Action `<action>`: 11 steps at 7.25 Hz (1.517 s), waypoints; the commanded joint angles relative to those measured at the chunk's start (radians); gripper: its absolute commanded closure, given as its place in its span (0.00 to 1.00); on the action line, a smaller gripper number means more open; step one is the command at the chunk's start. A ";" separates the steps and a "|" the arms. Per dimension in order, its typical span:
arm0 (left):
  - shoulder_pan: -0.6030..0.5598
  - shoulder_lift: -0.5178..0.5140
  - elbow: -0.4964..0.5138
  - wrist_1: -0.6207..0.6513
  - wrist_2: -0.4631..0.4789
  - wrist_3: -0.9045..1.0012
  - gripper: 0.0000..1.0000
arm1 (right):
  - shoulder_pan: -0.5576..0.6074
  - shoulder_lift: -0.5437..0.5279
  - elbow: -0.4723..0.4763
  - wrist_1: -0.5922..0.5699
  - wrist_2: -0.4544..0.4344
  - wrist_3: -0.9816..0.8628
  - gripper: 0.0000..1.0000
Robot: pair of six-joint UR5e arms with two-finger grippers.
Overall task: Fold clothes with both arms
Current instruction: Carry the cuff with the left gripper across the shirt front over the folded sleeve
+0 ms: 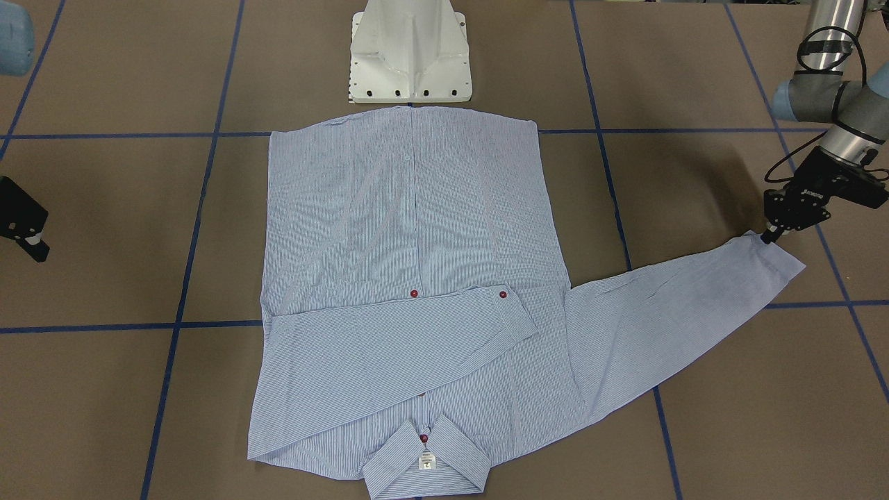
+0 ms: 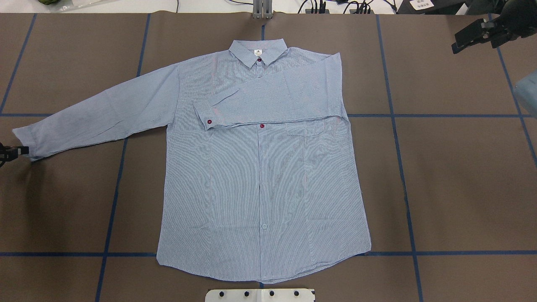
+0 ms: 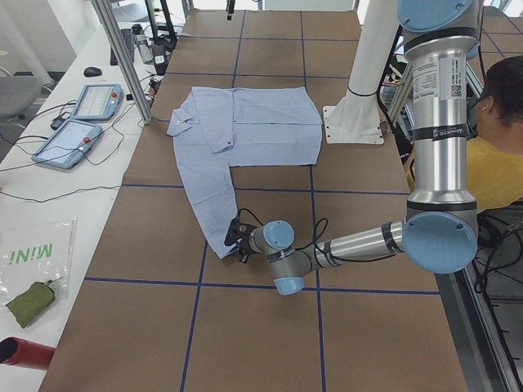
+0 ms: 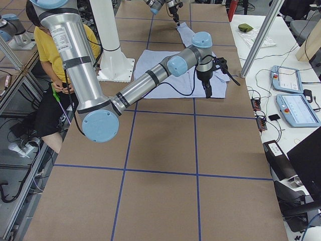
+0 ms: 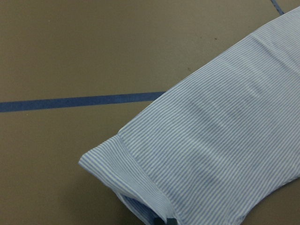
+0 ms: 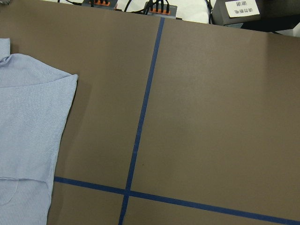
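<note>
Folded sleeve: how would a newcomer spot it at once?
Find the light blue and white striped button shirt spread flat on the brown table. One sleeve lies folded across its chest below the collar, red-buttoned cuff inward; the other sleeve stretches out sideways.

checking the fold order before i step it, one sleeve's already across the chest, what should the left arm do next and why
Probably lift the cuff a little and carry it across the chest. The left gripper seems pinched on the cuff corner, that sleeve lies stretched out sideways, and the other sleeve is folded over the shirt front.
</note>
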 commanded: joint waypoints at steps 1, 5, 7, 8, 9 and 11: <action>-0.013 -0.016 -0.090 0.005 -0.013 0.090 1.00 | 0.000 -0.002 0.001 0.000 0.000 0.004 0.00; -0.004 -0.271 -0.149 0.014 -0.020 0.239 1.00 | -0.001 -0.003 0.004 0.001 0.000 0.012 0.00; 0.024 -0.486 -0.146 0.167 -0.028 0.028 1.00 | -0.001 -0.006 0.004 0.000 0.002 0.013 0.00; 0.113 -0.561 -0.141 0.174 -0.017 -0.083 1.00 | -0.001 -0.006 0.004 0.000 0.002 0.013 0.00; 0.157 -0.646 -0.137 0.221 -0.016 -0.154 1.00 | -0.001 -0.006 0.004 0.001 0.002 0.013 0.00; 0.229 -0.796 -0.138 0.391 0.050 -0.211 1.00 | -0.001 -0.008 0.004 0.001 0.002 0.013 0.00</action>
